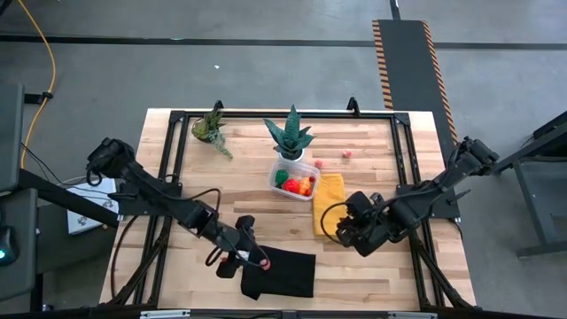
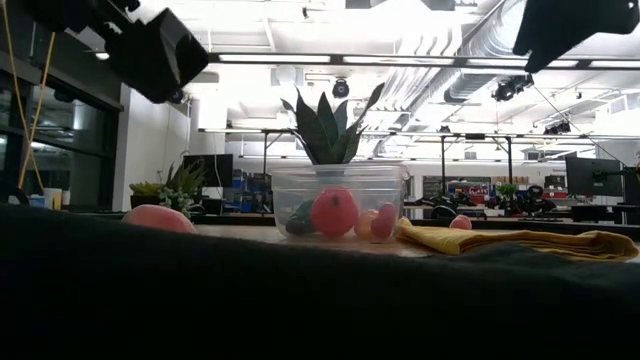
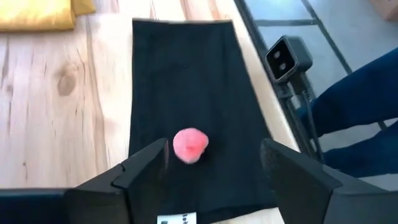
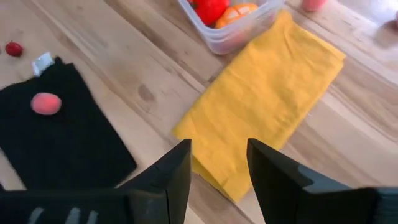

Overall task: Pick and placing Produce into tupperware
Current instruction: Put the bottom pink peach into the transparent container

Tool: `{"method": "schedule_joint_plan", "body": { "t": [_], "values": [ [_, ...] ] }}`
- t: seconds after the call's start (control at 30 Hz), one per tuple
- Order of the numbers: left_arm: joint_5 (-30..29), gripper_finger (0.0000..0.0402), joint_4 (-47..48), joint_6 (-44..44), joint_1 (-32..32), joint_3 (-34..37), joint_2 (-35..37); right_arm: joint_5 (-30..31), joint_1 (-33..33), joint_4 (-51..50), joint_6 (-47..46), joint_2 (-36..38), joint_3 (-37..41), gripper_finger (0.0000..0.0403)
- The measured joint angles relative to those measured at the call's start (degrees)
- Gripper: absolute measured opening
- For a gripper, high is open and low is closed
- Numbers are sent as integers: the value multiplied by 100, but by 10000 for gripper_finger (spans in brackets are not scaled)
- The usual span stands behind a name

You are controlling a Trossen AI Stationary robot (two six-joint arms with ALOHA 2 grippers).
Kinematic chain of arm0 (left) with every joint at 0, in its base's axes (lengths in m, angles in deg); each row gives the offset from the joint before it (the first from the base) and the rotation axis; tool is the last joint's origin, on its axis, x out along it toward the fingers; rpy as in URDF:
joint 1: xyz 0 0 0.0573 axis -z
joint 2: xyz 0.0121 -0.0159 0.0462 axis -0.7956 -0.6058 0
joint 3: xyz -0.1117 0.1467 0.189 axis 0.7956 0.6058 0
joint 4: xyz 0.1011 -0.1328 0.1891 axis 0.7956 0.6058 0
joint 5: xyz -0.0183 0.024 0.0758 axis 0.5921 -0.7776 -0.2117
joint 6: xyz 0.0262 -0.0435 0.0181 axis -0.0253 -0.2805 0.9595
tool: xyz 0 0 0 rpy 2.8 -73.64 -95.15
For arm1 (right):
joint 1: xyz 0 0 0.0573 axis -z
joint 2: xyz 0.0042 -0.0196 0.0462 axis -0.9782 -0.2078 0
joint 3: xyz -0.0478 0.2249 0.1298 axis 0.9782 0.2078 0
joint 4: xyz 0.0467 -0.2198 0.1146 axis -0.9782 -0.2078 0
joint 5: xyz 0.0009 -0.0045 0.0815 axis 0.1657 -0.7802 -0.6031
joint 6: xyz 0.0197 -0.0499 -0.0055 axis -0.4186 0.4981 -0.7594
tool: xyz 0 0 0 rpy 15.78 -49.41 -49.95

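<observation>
A pink round piece of produce (image 3: 189, 144) lies on a black cloth (image 3: 193, 81) near the table's front edge. My left gripper (image 3: 214, 163) is open, well above the level of the pink piece, touching nothing; the high view shows this gripper (image 1: 251, 257) beside the pink piece (image 1: 263, 263). The clear tupperware (image 1: 295, 180) stands mid-table and holds red, orange and green produce. My right gripper (image 4: 219, 165) is open and empty above a folded yellow cloth (image 4: 267, 93).
Two potted plants (image 1: 290, 135) (image 1: 210, 128) stand behind the tupperware. Two pink pieces (image 1: 321, 164) (image 1: 347, 155) lie on the bare wood to its right. A small red piece (image 4: 13, 48) lies by the black cloth's corner. The low-view camera (image 3: 285, 57) sits at the table's near edge.
</observation>
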Motion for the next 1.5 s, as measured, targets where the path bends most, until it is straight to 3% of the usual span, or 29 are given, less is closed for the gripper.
{"method": "schedule_joint_plan", "body": {
  "t": [0.67,1.5],
  "values": [
    [267,255,-468,417,0,1,-569,251,-472,-380,-911,-1,2,146],
    [189,255,-806,728,-49,-1,-1343,450,-483,-443,-926,-7,7,146]
  ]
}}
